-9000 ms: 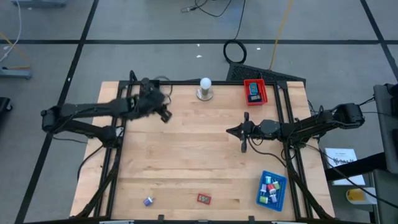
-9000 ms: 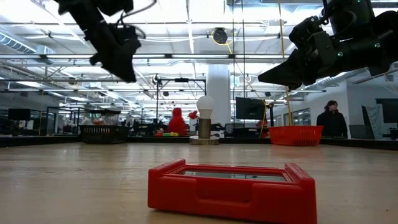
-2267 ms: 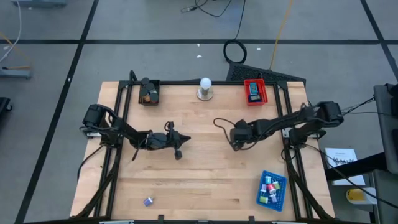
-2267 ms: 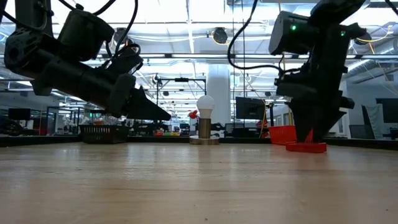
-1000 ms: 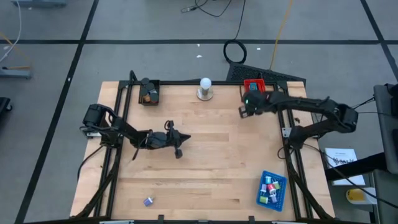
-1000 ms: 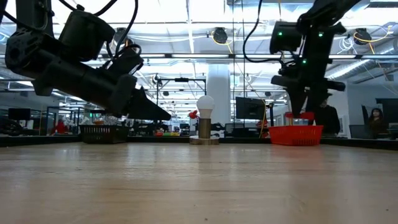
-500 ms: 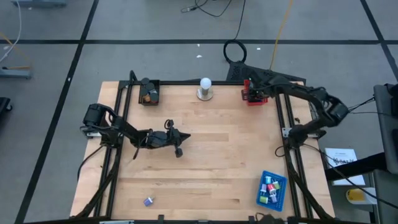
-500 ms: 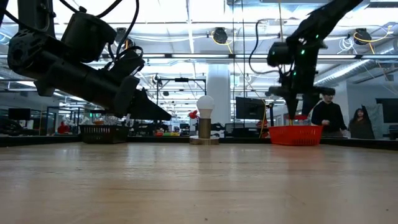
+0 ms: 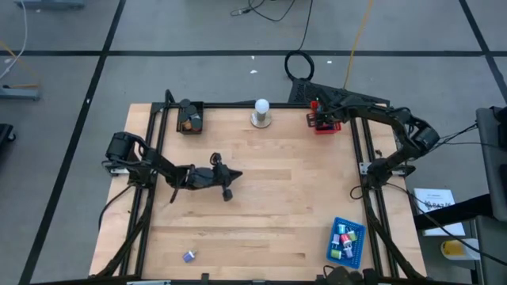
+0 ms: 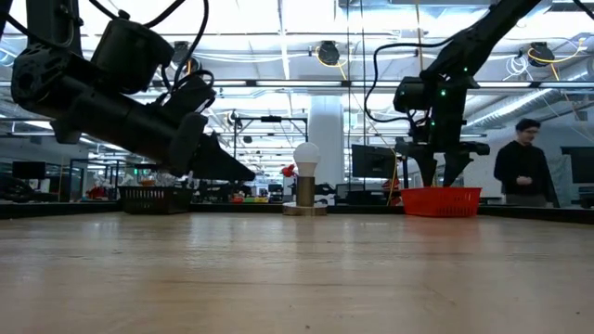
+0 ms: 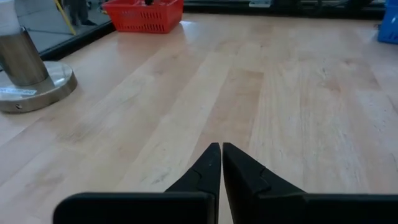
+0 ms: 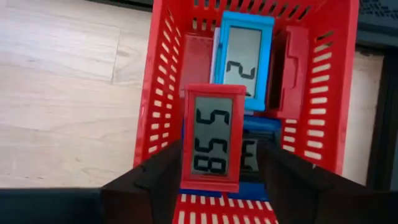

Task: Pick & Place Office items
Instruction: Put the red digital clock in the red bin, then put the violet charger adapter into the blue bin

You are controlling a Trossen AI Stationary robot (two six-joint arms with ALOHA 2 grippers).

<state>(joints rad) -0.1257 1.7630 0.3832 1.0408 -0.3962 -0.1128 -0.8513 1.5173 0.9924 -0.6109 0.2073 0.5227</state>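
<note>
Right hand moved from mid-surface to the red tray at 1 o'clock, fingers just spread, red counter dropped in w/ the others. Left hand parked centre-left, pinched shut. Purple piece at 7 o'clock prob next

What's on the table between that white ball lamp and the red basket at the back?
Nothing: in the high view only bare wood separates the white ball lamp from the red basket. The low view shows the same gap.
</note>
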